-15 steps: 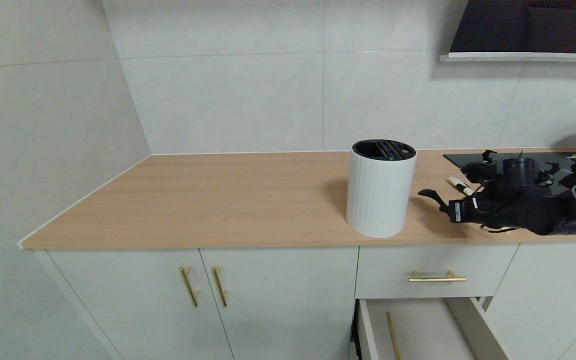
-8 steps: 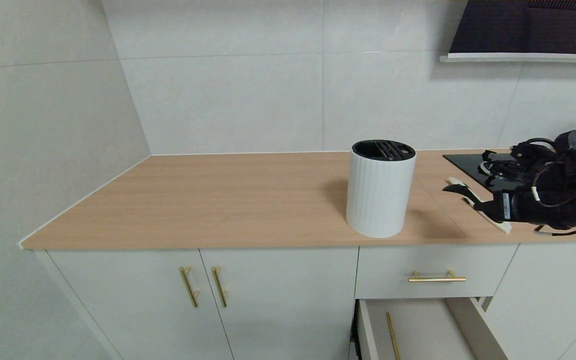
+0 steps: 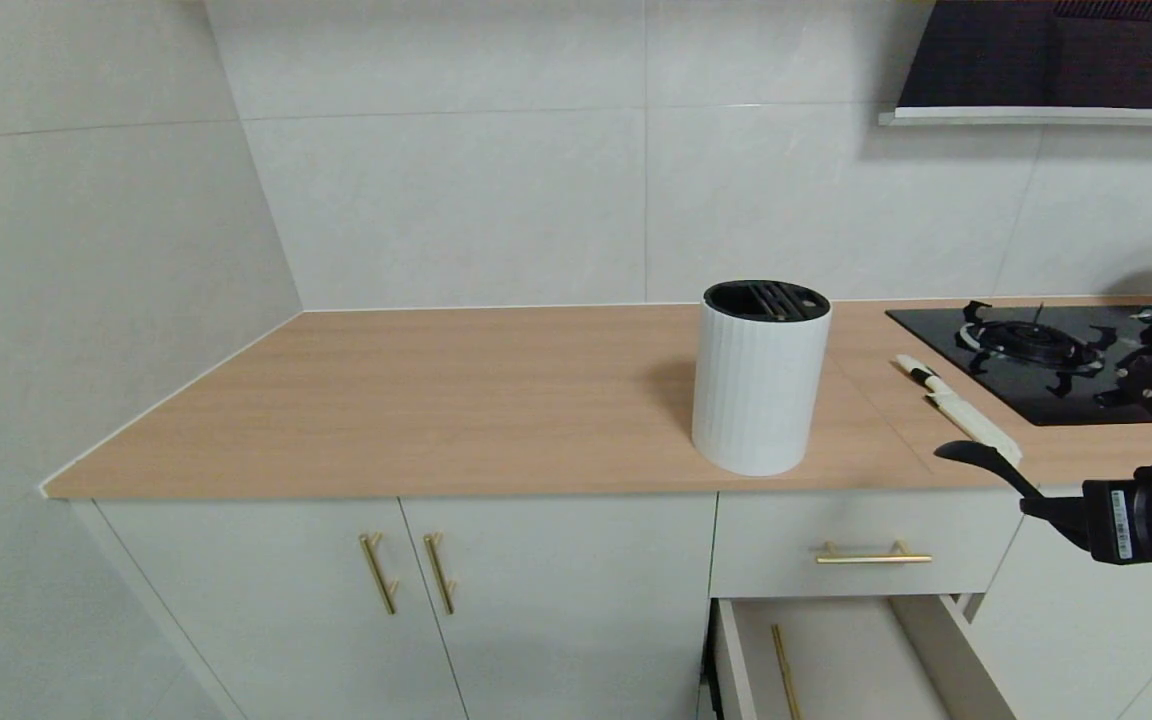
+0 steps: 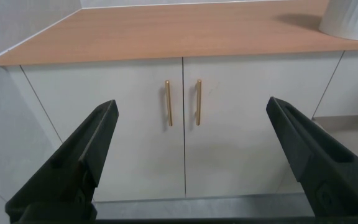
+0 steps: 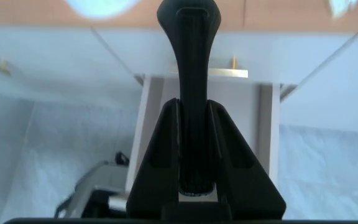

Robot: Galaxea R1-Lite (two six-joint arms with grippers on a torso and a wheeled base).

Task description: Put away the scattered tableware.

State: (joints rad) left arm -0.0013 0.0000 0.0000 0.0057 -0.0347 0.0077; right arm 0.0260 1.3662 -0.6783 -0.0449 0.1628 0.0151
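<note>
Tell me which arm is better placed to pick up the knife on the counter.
Right. The right gripper hangs close to the knife; the left gripper is low, facing the cabinet doors.

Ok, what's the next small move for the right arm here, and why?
Probably lower the right gripper toward the open drawer. It is shut on what looks like a black handle, it hangs just in front of the counter, and the drawer lies open below it. The knife lying on the counter can wait for a later trip.
</note>
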